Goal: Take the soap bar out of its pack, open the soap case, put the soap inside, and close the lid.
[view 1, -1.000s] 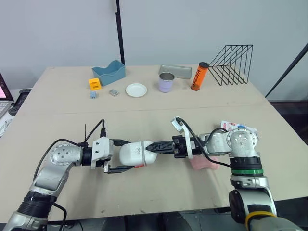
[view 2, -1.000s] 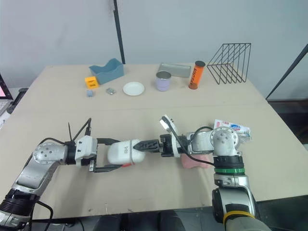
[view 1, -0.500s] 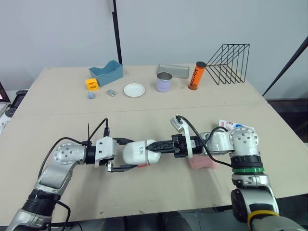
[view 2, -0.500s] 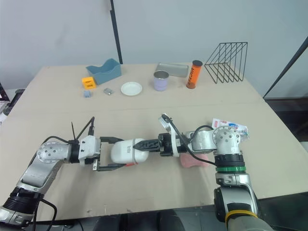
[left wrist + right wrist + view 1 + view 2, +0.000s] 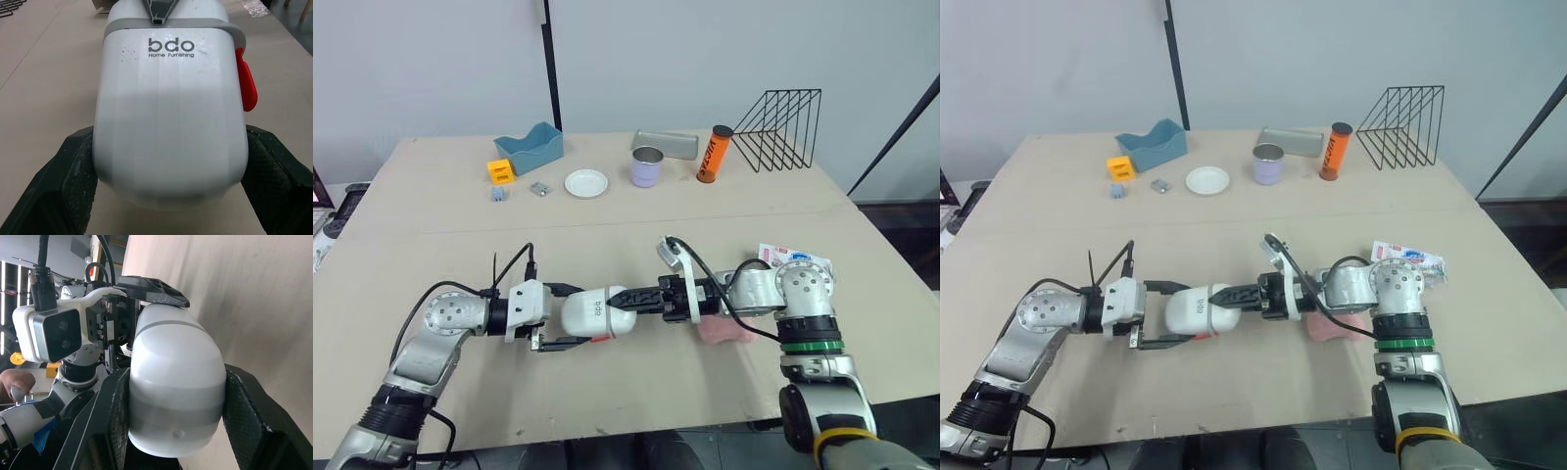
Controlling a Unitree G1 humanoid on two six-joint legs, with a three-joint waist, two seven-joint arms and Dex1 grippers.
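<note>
Left wrist view: left tool (image 5: 171, 188) clamps the soap case (image 5: 171, 112) steady. Right tool (image 5: 622, 298) grips its lid end, likely to open it.

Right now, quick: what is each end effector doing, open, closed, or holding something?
Left end effector: closed on one end of the white soap case.
Right end effector: closed on the other end of the same soap case.

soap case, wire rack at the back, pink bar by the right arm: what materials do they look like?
Soap case: glossy white moulded plastic, going by the sheen and printed logo; grey band, red tab. Wire rack: thin black rods, probably coated metal. Pink bar: matte, likely soap; hard to confirm.
</note>
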